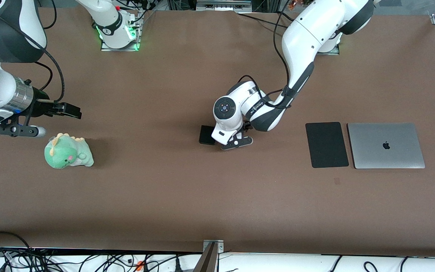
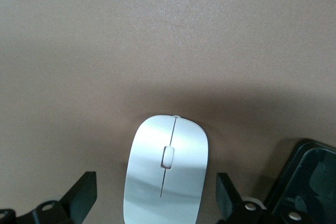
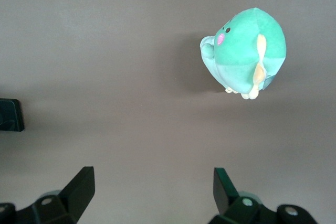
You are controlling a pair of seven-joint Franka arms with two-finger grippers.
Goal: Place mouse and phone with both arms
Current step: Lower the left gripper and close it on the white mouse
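my left gripper (image 2: pixel 157 195) straddles the mouse (image 2: pixel 166 169) on the counter (image 1: pixel 164 189), fingers spread, not yet closed. the phone (image 1: pixel 206 135) lies just beside. my right gripper (image 3: pixel 152 190) waits, spread. nothing placed yet.

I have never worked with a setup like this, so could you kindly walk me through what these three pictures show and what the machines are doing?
These are two white robot arms at a brown table, each ending in a two-finger gripper. The wide picture comes from a high camera facing the robots; the other two come from cameras on the arms' wrists, looking down past the fingers.

The left gripper is low over the middle of the table, its open fingers either side of the white mouse without touching it. The black phone lies right beside the mouse. The right gripper waits open over bare table, near a green plush toy.

Toward the left arm's end lie a flat black mat and, beside it, a closed silver laptop. Nothing is held.
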